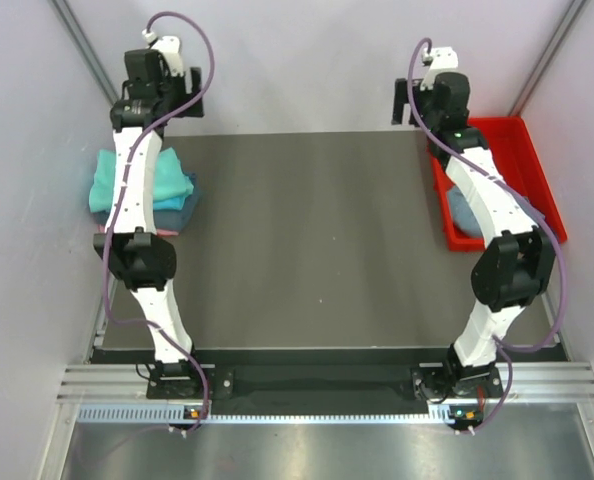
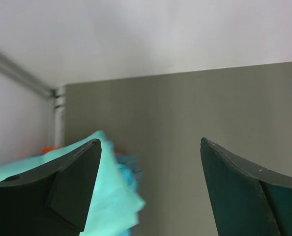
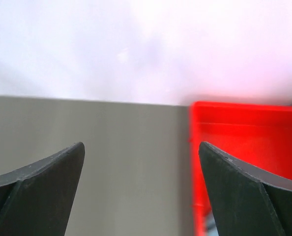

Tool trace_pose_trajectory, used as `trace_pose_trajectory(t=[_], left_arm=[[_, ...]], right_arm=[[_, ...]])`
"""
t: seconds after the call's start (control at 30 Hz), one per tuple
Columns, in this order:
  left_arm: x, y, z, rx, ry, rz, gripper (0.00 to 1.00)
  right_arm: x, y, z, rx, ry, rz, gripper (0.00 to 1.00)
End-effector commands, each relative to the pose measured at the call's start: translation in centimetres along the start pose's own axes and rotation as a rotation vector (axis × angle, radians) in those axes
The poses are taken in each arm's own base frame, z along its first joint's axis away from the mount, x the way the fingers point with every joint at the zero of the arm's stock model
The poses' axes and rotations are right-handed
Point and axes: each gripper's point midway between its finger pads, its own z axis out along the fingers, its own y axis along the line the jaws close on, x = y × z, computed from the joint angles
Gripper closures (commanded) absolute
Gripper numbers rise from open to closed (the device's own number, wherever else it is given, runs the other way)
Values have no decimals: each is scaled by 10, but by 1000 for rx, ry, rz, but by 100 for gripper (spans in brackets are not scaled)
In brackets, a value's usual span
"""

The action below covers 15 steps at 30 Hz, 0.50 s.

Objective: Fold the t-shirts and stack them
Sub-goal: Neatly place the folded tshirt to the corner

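Observation:
A stack of folded t-shirts (image 1: 142, 185) lies at the table's left edge: teal on top, turquoise under it, pink at the bottom. In the left wrist view the teal shirt (image 2: 111, 196) and a turquoise edge (image 2: 129, 169) show by the left finger. A slate grey-blue shirt (image 1: 464, 213) lies in the red tray (image 1: 522, 170), partly hidden by the right arm. My left gripper (image 1: 167, 85) is raised at the far left, beyond the stack; it is open and empty (image 2: 151, 142). My right gripper (image 1: 429, 95) is raised by the tray's far left corner; it is open and empty (image 3: 141, 145).
The red tray (image 3: 244, 142) stands at the table's right edge. White walls close in the table at the back and on both sides. The dark grey table top (image 1: 317, 240) lies between the two arms.

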Motion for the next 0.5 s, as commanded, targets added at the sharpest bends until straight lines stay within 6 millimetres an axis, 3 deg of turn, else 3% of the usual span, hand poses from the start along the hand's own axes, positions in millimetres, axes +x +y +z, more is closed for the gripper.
trace_pose_trajectory(t=[0.0, 0.07, 0.27, 0.47], left_arm=[[-45, -56, -27, 166, -131, -36, 14], [-36, -76, -21, 176, -105, -23, 14], [-1, -75, 9, 106, -4, -98, 14], [11, -91, 14, 187, 21, -116, 15]], right_arm=[[-33, -41, -34, 203, -53, -82, 0], [-30, -45, -43, 222, -30, -82, 0], [10, -45, -53, 233, 120, -51, 0], [5, -52, -63, 258, 124, -98, 0]])
